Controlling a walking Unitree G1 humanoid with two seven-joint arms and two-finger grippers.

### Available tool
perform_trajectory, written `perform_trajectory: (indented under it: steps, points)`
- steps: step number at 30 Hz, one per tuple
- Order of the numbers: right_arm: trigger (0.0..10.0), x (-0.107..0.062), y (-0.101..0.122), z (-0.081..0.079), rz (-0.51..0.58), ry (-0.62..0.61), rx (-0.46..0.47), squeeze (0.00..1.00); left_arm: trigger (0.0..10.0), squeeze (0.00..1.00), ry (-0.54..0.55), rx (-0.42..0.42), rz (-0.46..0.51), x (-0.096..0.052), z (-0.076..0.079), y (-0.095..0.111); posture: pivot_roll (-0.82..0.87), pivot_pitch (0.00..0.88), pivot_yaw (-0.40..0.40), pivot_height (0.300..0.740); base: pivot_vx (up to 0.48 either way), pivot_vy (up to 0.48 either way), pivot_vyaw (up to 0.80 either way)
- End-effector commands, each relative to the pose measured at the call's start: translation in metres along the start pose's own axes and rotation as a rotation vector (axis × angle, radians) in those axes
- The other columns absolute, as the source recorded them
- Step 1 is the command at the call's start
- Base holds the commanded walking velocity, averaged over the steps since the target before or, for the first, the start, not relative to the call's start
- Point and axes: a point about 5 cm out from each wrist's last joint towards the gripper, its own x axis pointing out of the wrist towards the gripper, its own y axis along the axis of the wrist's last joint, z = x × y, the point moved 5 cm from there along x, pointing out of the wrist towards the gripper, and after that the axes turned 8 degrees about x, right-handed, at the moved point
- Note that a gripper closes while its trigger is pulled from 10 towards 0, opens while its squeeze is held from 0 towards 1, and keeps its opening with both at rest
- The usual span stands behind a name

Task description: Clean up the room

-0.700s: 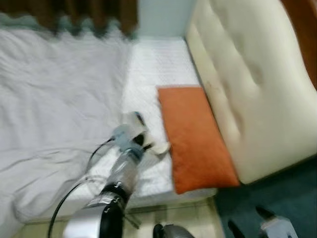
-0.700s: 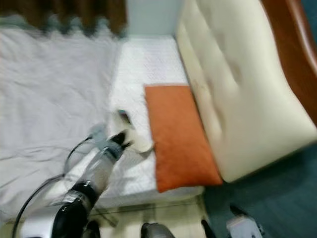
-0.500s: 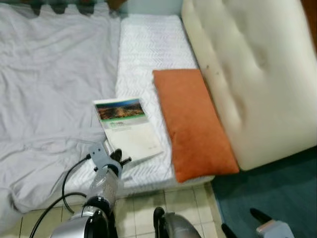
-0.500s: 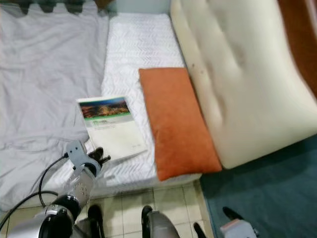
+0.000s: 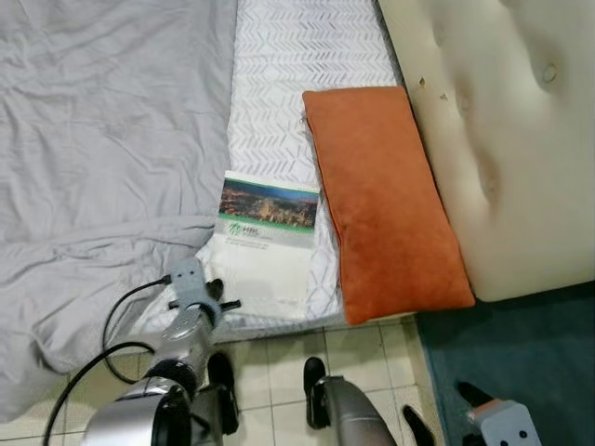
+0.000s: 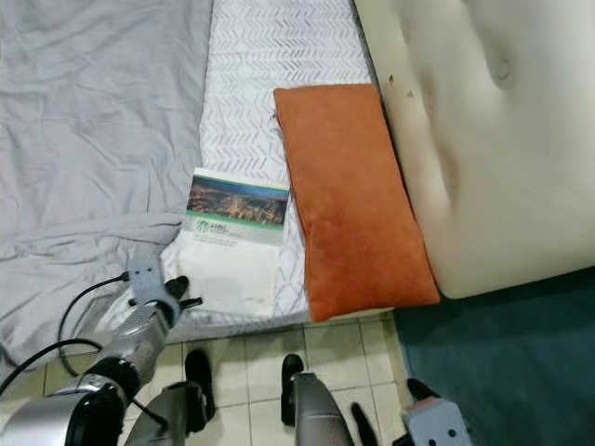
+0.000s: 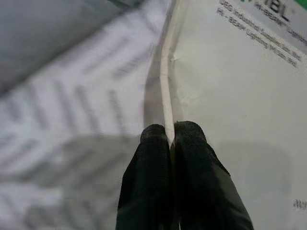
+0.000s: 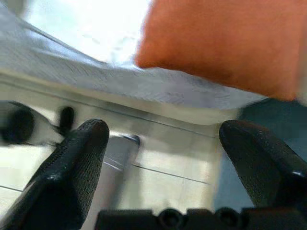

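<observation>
A bed seen from above, with the robot standing at its side on a pale tiled floor [image 5: 270,372]. A white mattress [image 5: 297,56] with a chevron-stitched cover runs up the middle of the view. A rumpled grey duvet [image 5: 102,139] covers its left part and hangs over the near edge. On the right, a long orange pillow [image 5: 386,200] lies lengthwise on the mattress, its right side against a cream tufted headboard [image 5: 502,130]. A teal carpet [image 5: 521,362] covers the floor at lower right, beside the tiles.

A thin booklet [image 5: 265,246] lies flat on the mattress between the duvet edge and the orange pillow, close to the pillow. Its cover has a photo band of city lights at the far end, a green logo with small print under it, and plain white below. Its near end reaches the mattress edge.

The left gripper [image 5: 216,299] sits at the near left corner of the booklet, at the mattress edge just beside the duvet fold. In the left wrist view its two black fingers [image 7: 153,163] are pressed together, pinching the booklet's thin edge between them. A black cable [image 5: 121,316] loops from the wrist back along the silver arm.

The right gripper [image 8: 163,139] hangs high over the floor at the robot's right, near the carpet edge, fingers spread wide apart and holding nothing. Its wrist view looks past the tiles to the mattress edge and the orange pillow's end.

The robot's dark feet [image 5: 316,372] stand on the tiles below the bed.
</observation>
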Motion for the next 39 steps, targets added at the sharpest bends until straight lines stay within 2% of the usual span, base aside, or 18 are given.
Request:
perform_trajectory:
  steps: [1,4,8,16,17,19,20,21,22,25,28,32,33,36,39]
  points:
    - [10.0,-0.003,-0.002,-0.013,-0.011,0.050,0.051,0.00,10.0,0.00,-0.016,-0.073,-0.043,-0.001,0.012,-0.012,-0.51,0.572,-0.128,0.740,0.000,0.000,0.00]
    - [10.0,-0.001,-0.010,-0.022,-0.032,0.061,0.046,0.00,10.0,0.00,-0.045,-0.150,-0.039,0.002,0.029,-0.005,-0.52,0.575,-0.114,0.740,0.000,0.000,0.00]
    - [10.0,0.003,-0.011,-0.026,-0.032,0.049,0.060,0.00,10.0,0.00,-0.077,-0.142,-0.041,0.003,0.044,-0.001,-0.52,0.581,-0.107,0.740,0.000,0.000,0.00]
    - [10.0,0.001,-0.015,-0.035,-0.043,0.055,0.046,0.00,10.0,0.00,-0.050,-0.242,-0.030,0.006,0.045,0.009,-0.52,0.580,-0.086,0.740,0.000,0.000,0.00]
    - [10.0,0.002,-0.016,-0.038,-0.042,0.064,0.056,0.00,10.0,0.00,-0.061,-0.246,-0.035,0.006,0.050,0.011,-0.52,0.583,-0.080,0.740,0.000,0.000,0.00]
    - [10.0,0.002,-0.018,-0.055,-0.057,0.171,0.075,0.00,10.0,0.00,-0.072,-0.242,-0.037,0.007,0.055,0.013,-0.52,0.581,-0.076,0.740,0.000,0.000,0.00]
    - [10.0,0.000,-0.020,-0.067,-0.069,0.241,0.050,0.00,10.0,0.00,-0.076,-0.238,-0.040,0.007,0.056,0.013,-0.52,0.581,-0.076,0.740,0.000,0.000,0.00]
    - [10.0,0.000,-0.020,-0.067,-0.069,0.241,0.050,0.00,10.0,0.00,-0.076,-0.238,-0.040,0.007,0.056,0.013,-0.52,0.581,-0.076,0.740,0.000,0.000,0.00]
    - [10.0,0.000,-0.024,-0.074,-0.081,0.286,0.009,0.00,10.0,0.00,-0.081,-0.244,-0.043,0.007,0.058,0.014,-0.52,0.582,-0.072,0.740,0.000,0.000,0.00]
    - [10.0,0.010,-0.034,-0.076,-0.088,0.273,0.001,0.00,10.0,0.00,-0.090,-0.292,-0.055,0.007,0.065,0.014,-0.51,0.580,-0.062,0.740,0.000,0.000,0.00]
    - [10.0,0.017,-0.033,-0.078,-0.074,0.267,-0.016,0.00,10.0,0.00,-0.100,-0.259,-0.061,0.007,0.070,0.013,-0.51,0.584,-0.057,0.740,0.000,0.000,0.00]
    - [10.0,0.020,-0.031,-0.082,-0.067,0.275,-0.017,0.00,10.0,0.00,-0.044,-0.264,-0.085,0.007,0.059,0.008,-0.50,0.584,-0.054,0.740,0.000,0.000,0.00]
    - [10.0,0.019,-0.032,-0.084,-0.066,0.278,-0.017,0.00,10.0,0.00,0.004,-0.288,-0.093,0.007,0.048,0.006,-0.49,0.584,-0.051,0.740,0.000,0.000,0.00]
    - [10.0,0.018,-0.034,-0.085,-0.068,0.277,-0.016,0.00,10.0,0.00,0.032,-0.306,-0.091,0.006,0.040,0.004,-0.48,0.585,-0.047,0.740,0.000,0.000,0.00]
    - [10.0,0.017,-0.038,-0.085,-0.073,0.273,-0.013,0.00,10.0,0.00,0.101,-0.341,-0.093,0.005,0.025,-0.001,-0.48,0.586,-0.045,0.740,0.000,0.000,0.00]
